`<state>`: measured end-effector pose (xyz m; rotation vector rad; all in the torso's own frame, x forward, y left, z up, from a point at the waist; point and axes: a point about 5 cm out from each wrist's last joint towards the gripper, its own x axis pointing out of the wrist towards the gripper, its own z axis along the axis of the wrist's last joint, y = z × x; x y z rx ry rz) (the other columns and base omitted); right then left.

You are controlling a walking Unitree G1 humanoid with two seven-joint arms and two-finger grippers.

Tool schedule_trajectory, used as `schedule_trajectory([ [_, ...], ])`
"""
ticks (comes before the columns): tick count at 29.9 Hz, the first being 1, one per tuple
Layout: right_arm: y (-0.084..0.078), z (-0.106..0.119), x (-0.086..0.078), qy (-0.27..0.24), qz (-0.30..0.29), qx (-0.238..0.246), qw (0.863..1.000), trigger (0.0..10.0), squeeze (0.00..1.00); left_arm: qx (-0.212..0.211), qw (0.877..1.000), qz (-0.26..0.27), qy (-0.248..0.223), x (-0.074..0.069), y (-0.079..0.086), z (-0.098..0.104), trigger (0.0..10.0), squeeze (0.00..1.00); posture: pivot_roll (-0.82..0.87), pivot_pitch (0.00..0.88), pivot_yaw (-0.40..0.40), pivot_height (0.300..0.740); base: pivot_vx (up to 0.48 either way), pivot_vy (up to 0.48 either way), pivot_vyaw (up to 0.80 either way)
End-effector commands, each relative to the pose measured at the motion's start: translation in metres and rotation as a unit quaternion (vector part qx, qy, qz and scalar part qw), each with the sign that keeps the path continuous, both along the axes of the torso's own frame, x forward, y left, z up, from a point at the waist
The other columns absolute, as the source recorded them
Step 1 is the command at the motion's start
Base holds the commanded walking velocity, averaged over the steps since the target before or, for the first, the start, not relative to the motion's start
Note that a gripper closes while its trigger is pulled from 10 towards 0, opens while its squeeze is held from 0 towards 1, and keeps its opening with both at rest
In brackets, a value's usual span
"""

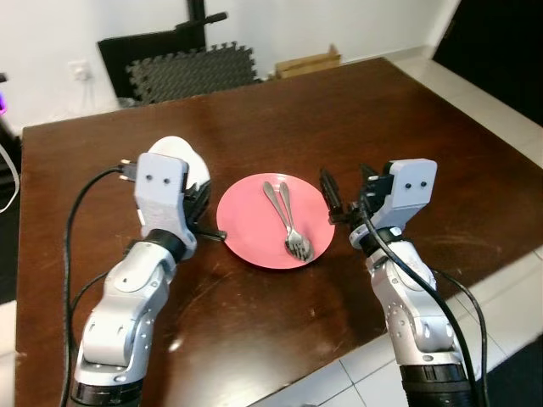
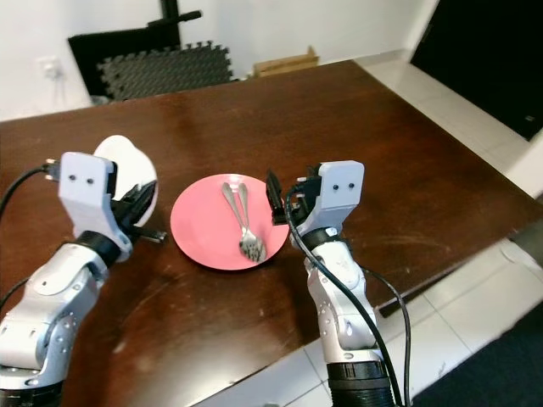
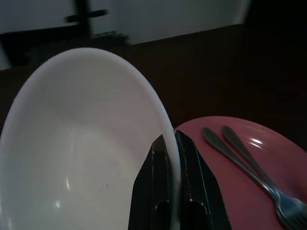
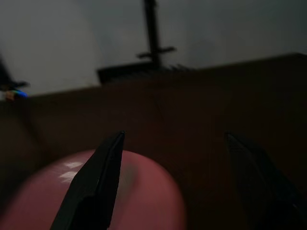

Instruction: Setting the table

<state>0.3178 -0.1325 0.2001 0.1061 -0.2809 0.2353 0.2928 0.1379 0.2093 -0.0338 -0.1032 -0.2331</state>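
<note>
A pink plate (image 1: pixel 251 227) lies on the dark wooden table (image 1: pixel 382 119) in front of me, with a metal fork and spoon side by side on it. Left of the plate is a white bowl (image 3: pixel 81 143), tilted, and my left gripper (image 3: pixel 172 141) is shut on its rim nearest the plate. The bowl (image 1: pixel 181 153) is partly hidden behind my left wrist. By the plate's right edge my right gripper (image 1: pixel 348 191) is open, its fingers (image 4: pixel 103 177) spread wide over that edge with nothing between them.
Black foam mats (image 1: pixel 191 72) and a dark stand lean against the white wall behind the table. A cardboard box (image 1: pixel 307 61) sits past the far edge. Tiled floor (image 1: pixel 509 305) lies beyond the table's near right corner.
</note>
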Motion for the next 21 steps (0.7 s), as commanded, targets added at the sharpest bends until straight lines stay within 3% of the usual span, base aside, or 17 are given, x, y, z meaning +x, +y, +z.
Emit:
schedule_trajectory([
  [1, -0.0043, -0.0014, -0.001, -0.002, -0.011, -0.002, 1.0, 10.0, 0.0, 0.003, 1.0, -0.013, -0.008, -0.0022, -0.0056, 0.0046, 10.0, 0.0, 0.06, 0.111, 0.036, 0.74, 0.0, -0.345, 0.0],
  [9, -0.0047, -0.002, -0.0006, -0.002, -0.012, -0.003, 1.0, 10.0, 0.0, -0.001, 1.0, -0.007, -0.007, -0.0018, -0.0048, 0.0047, 10.0, 0.0, 0.06, 0.11, 0.036, 0.74, 0.0, -0.285, 0.0],
  [15, -0.005, -0.0025, -0.0004, -0.002, -0.013, -0.004, 1.0, 10.0, 0.0, -0.01, 1.0, 0.006, 0.003, -0.0002, -0.003, 0.0032, 10.0, 0.0, 0.06, 0.109, 0.036, 0.74, 0.0, 0.0, 0.0],
  [21, -0.0055, -0.0031, -0.0001, -0.002, -0.015, -0.006, 1.0, 10.0, 0.0, -0.029, 0.999, 0.013, 0.017, 0.0017, -0.0008, 0.0016, 10.0, 0.0, 0.06, 0.109, 0.038, 0.74, 0.0, 0.452, 0.0],
])
